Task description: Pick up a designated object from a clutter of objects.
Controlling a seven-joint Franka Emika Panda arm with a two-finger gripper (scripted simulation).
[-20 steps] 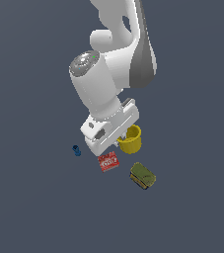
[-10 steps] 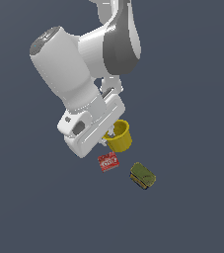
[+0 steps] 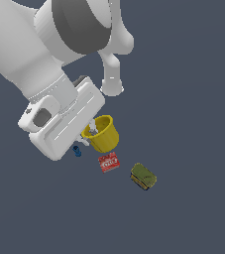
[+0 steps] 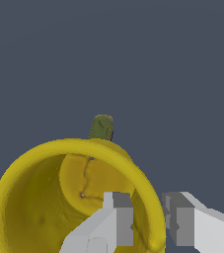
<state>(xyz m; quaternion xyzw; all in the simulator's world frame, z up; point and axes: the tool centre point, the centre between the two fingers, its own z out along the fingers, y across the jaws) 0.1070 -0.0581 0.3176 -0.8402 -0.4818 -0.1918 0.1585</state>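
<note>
The yellow cup (image 3: pixel 105 136) hangs from my gripper (image 3: pixel 90 131), above the red flat box (image 3: pixel 108 162). In the wrist view the gripper (image 4: pixel 150 220) is shut on the cup's thin rim (image 4: pixel 34 163). One finger (image 4: pixel 117 217) is inside the cup and the other is outside the wall. The cup's open mouth faces the wrist camera. The olive-green block (image 3: pixel 143 176) lies toward the exterior view's right; its end shows past the cup in the wrist view (image 4: pixel 102 127). The tiny blue cylinder (image 3: pixel 77 151) sits beside the gripper's white housing.
The arm's large white links (image 3: pixel 49 59) fill the exterior view's upper left and hide the floor there. The dark grey floor (image 3: pixel 193 99) spreads around the small items.
The arm has come closer to the camera and toward the exterior view's left, carrying the yellow cup with it. The red box and the green block have stayed in place.
</note>
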